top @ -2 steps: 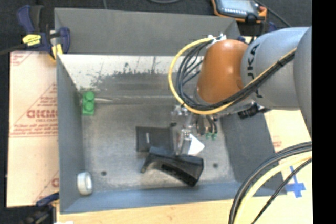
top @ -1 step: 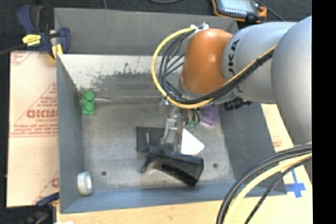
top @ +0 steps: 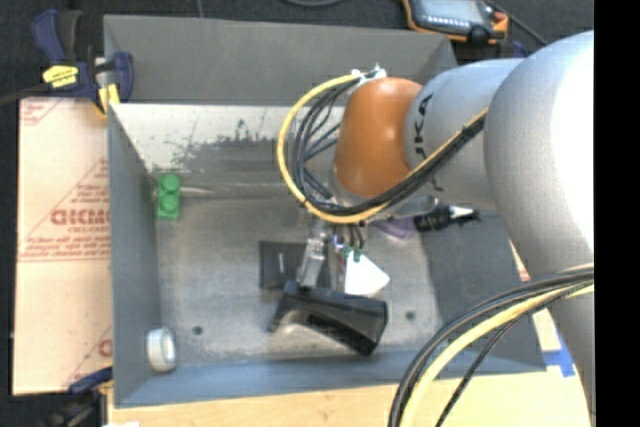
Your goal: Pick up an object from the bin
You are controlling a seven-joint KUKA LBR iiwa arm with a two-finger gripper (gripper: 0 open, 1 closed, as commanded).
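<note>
The arm (top: 530, 145) fills the right side of the frame, its pale body lying across the bin's right wall and hiding the upper part of that half of the floor. At its wrist sits an orange cover (top: 375, 140) ringed by looped cables (top: 300, 150), which block the view of the centre of the bin (top: 200, 140).

Below the cover, the gripper (top: 322, 260) hangs low over the lower middle of the bin. Whether it is open or closed cannot be told, nor whether it has hold of anything, because the wrist and cables crowd over it.

Three things lie closest to it:
- A black wedge-shaped object (top: 335, 318), the largest loose thing, lies just below the gripper near the bottom wall.
- A dark flat block (top: 276, 265) lies just to the gripper's left, above the wedge's left end.
- A white piece (top: 368, 278) lies just to the gripper's right, partly under the wrist.

The rest is well apart from the gripper. A green piece (top: 167, 197) stands against the left wall in the upper left of the floor. A small pale roll (top: 160, 348) sits in the lower left corner. A purple thing (top: 398, 228) and a black pen-like thing (top: 448, 215) show at the arm's edge, mostly hidden.
</note>
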